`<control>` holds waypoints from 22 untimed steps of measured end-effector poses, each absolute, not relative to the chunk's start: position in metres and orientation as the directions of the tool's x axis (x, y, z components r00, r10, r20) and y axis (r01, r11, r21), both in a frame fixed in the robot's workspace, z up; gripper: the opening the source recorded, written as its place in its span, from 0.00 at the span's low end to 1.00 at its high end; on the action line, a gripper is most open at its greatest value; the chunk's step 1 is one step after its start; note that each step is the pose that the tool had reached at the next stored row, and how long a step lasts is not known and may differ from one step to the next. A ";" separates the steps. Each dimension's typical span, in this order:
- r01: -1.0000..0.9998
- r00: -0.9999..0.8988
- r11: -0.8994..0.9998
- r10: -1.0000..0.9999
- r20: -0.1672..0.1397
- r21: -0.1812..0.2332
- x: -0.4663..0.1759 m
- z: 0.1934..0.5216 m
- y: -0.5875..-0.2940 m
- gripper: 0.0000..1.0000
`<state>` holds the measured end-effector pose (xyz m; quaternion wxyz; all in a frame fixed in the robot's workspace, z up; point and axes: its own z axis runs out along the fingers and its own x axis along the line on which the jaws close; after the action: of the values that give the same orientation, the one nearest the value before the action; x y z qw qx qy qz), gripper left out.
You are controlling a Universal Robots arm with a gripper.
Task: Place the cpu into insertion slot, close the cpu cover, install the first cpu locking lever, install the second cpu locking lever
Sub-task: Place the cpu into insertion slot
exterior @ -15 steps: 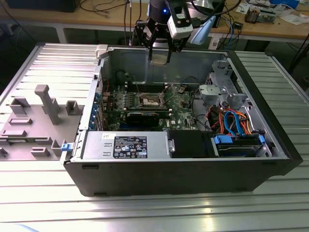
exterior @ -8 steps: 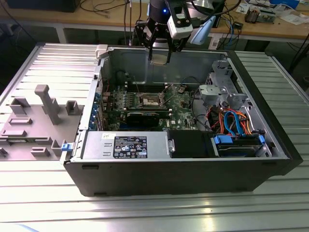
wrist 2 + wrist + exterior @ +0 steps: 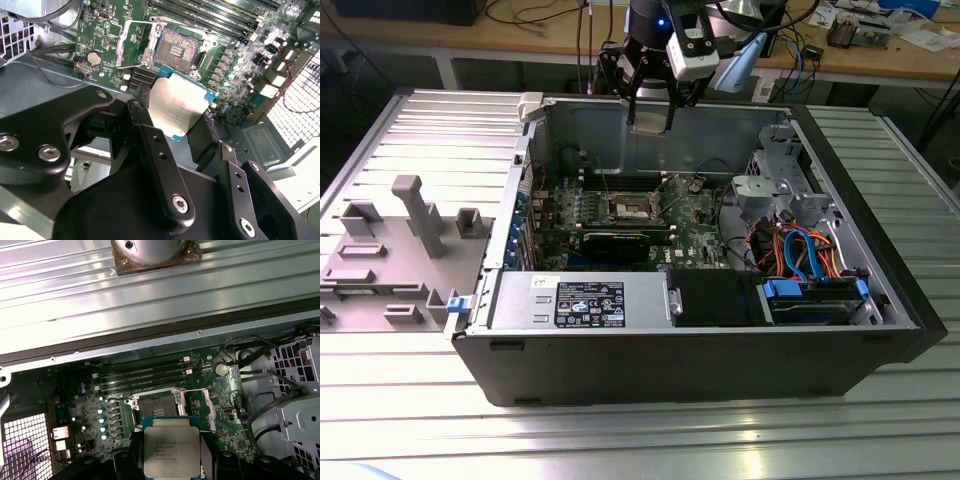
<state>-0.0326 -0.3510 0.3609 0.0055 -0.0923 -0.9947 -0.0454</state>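
My gripper [image 3: 652, 112] hangs above the inside of the open computer case [image 3: 720, 350], shut on the cpu [image 3: 652, 120]. In both wrist views the cpu [image 3: 179, 107] [image 3: 171, 450] is a square silver chip with a blue-green edge, clamped between the black fingers [image 3: 202, 140] [image 3: 133, 455]. The insertion slot [image 3: 176, 50] [image 3: 159, 406] on the green motherboard lies bare, well below the chip. The cpu cover [image 3: 131, 44] [image 3: 199, 409] stands swung open beside the slot. Thin wire levers [image 3: 205, 44] stand raised at the slot's edges.
A power supply box [image 3: 585, 300] lines the case's near wall. On the exterior view's right, a drive cage [image 3: 775, 190] stands behind blue and orange cables [image 3: 810, 260]. Memory slots [image 3: 142, 376] run beside the socket. A grey fixture [image 3: 400, 230] sits outside the case, on the exterior view's left.
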 end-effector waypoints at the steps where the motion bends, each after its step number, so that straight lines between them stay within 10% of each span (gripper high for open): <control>1: 0.187 -0.982 0.978 0.186 0.019 0.089 -0.033 0.361 -0.351 0.54; 22: 0.203 -0.979 0.975 0.202 0.019 0.089 -0.033 0.361 -0.351 0.54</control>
<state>-0.0326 -0.3509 0.3609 0.0051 -0.1020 -0.9937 -0.0455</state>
